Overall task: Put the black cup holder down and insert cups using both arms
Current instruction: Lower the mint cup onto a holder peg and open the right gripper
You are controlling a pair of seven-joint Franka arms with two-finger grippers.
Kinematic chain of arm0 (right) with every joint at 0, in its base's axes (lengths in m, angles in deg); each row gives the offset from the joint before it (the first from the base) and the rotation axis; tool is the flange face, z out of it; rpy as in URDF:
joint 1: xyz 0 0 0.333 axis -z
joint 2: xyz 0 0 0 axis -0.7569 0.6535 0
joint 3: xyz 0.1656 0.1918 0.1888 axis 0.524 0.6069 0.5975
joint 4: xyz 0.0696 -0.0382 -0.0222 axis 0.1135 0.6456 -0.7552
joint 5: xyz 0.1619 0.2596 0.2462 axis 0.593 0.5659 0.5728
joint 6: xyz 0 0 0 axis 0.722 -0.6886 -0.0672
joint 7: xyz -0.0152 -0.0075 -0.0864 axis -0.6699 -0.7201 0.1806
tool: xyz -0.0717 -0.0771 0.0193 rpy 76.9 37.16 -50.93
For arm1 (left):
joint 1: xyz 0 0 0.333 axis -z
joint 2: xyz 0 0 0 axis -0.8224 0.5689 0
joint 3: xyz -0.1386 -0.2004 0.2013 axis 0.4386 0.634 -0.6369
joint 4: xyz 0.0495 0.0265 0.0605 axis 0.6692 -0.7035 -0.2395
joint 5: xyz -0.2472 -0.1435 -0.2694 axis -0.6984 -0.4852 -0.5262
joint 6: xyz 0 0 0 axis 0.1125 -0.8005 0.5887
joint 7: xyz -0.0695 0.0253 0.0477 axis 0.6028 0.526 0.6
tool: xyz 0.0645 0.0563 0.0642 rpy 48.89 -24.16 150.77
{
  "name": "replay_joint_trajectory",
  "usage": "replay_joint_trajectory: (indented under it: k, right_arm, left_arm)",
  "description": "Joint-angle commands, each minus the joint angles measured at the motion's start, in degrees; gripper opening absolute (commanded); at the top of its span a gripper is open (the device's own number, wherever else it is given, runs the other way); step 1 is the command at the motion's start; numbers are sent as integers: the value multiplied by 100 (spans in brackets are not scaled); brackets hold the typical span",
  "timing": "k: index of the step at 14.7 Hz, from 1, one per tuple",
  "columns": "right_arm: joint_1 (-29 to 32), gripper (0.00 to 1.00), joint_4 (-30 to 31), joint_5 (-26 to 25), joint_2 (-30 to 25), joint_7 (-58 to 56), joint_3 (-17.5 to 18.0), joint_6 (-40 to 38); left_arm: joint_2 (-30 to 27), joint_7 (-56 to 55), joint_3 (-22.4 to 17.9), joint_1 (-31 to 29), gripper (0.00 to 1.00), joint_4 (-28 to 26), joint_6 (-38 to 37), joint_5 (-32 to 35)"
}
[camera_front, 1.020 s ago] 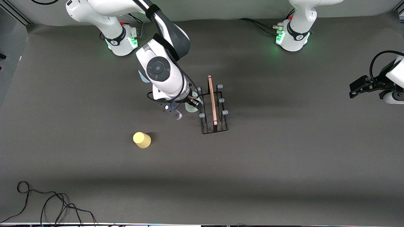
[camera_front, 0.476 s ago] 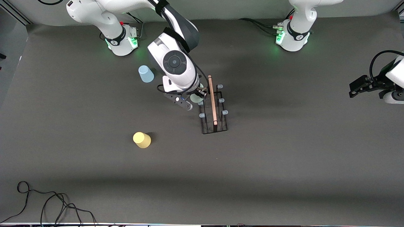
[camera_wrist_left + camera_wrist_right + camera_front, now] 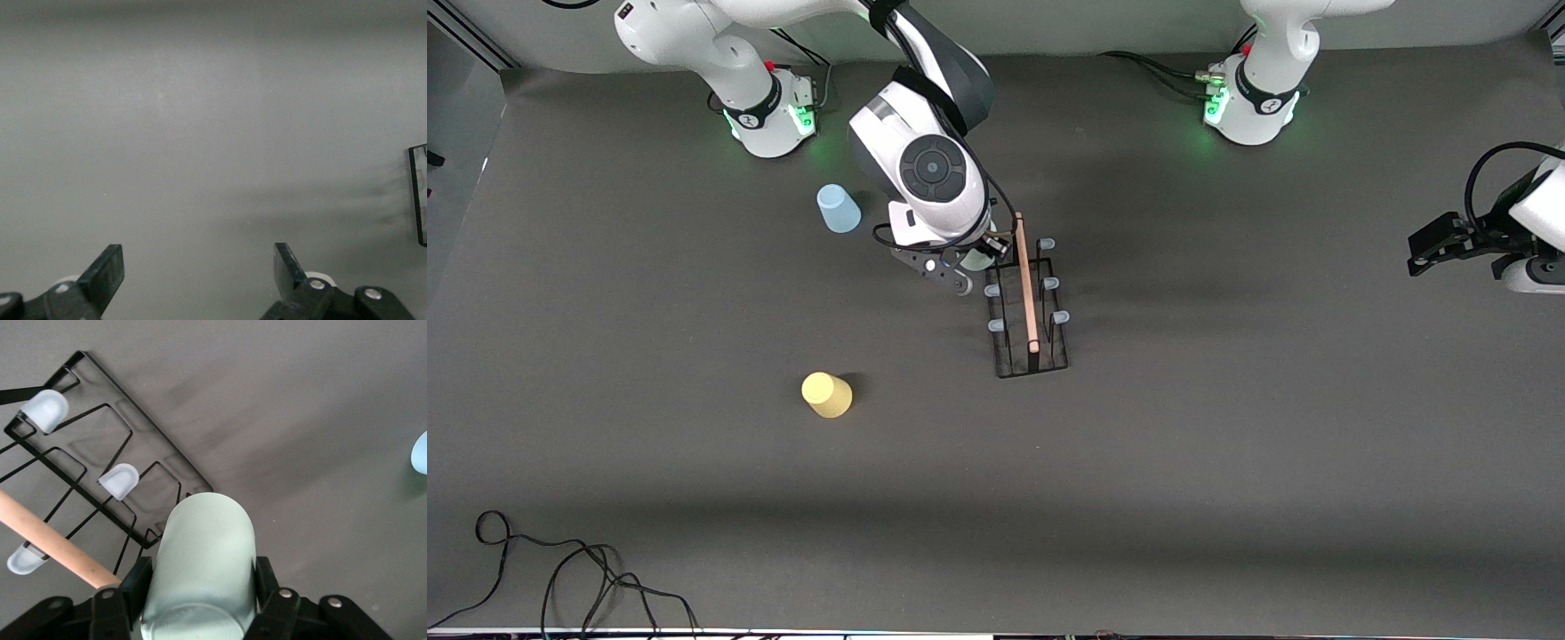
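Over the black cup holder (image 3: pixel 1027 307), right gripper (image 3: pixel 200 593) pinching pale green cup (image 3: pixel 203 577), mostly hidden in front view. Left gripper (image 3: pixel 197 270) spread, waiting.

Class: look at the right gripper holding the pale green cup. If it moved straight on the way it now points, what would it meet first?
Probably the black cup holder: the right gripper aims the pale green cup at the rack's end corner, though depth is uncertain.
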Motion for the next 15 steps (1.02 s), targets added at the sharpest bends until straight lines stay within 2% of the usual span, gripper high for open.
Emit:
replay_joint_trajectory:
  k: [1,6,7,8,9,11,15]
  right_arm:
    - [-71,0,152,-20,-90,68,-48,38]
    - [-115,0,143,-28,77,59,-57,222]
    - [-106,16,143,-28,86,59,-57,240]
    - [-106,72,143,-28,86,59,-57,249]
    - [-106,92,134,-20,77,68,-57,249]
    - [-106,99,126,-20,77,77,-57,249]
    - [-88,99,117,-20,60,68,-66,249]
  left_arm:
    - [69,-88,-32,84,100,156,-138,11]
    - [78,-79,-32,84,100,156,-138,11]
    - [78,-79,-32,75,100,147,-138,11]
    - [78,-79,-32,75,100,156,-138,11]
    - [78,-70,-32,75,100,156,-138,11]
    - [78,-79,-32,75,100,156,-138,11]
    - [87,-79,-32,84,100,147,-138,11]
